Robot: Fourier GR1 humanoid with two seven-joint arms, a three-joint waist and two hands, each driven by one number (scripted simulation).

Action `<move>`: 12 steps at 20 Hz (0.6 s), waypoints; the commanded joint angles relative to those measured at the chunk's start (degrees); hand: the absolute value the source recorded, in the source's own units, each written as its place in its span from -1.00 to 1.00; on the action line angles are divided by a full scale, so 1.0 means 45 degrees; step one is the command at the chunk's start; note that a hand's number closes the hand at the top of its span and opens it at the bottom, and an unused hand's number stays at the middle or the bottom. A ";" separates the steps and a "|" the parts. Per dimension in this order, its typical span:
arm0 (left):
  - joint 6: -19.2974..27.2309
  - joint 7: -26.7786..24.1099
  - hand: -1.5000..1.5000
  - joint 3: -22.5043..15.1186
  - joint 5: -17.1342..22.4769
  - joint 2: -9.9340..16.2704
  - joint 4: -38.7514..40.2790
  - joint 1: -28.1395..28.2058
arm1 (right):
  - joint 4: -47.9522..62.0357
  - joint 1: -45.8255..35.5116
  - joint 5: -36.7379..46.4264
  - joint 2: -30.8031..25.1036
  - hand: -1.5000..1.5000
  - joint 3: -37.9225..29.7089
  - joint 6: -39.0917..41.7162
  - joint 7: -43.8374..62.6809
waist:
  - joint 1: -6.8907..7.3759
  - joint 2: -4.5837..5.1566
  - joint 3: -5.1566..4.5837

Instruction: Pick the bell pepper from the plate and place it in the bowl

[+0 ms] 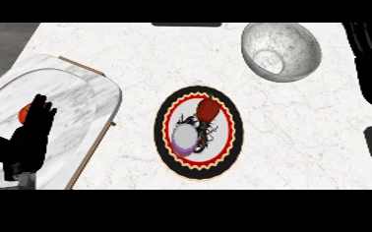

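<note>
A dark red bell pepper (208, 109) lies on the upper part of a round plate (166, 142) with a black and red patterned rim, in the middle of the counter. Just below the pepper, a white and purple patch shows on the plate. The grey marbled bowl (282, 51) stands at the upper right, apart from the plate, with nothing inside it. My left hand (33, 132) rests open at the left edge, fingers up, well left of the plate. My right hand shows in part at the right edge.
A large marbled tray (80, 108) with a wooden edge lies at the left under my left hand. A small orange object (24, 112) sits on it, partly hidden by the fingers. Dark shapes (361, 59) run along the right edge.
</note>
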 commanded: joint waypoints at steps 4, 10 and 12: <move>0.0342 0.0295 0.00 -0.0374 -0.1283 0.0934 -0.0999 -0.1194 | -0.1389 -0.0986 0.4304 0.0462 1.00 0.1959 -0.4426 0.2271 | -0.0230 -0.0022 0.0079; 0.0250 0.0150 0.00 -0.0341 -0.1555 0.1330 -0.1023 -0.0836 | 0.1278 0.1882 0.7555 -0.1391 -1.00 0.2202 -0.6296 0.5931 | -0.1434 -0.0083 -0.0088; 0.0220 0.0330 0.00 -0.0415 -0.1617 0.1422 -0.1118 -0.1071 | 0.0655 0.2179 0.8939 -0.0927 -1.00 0.3114 -0.7383 0.6691 | -0.1299 -0.0191 -0.0068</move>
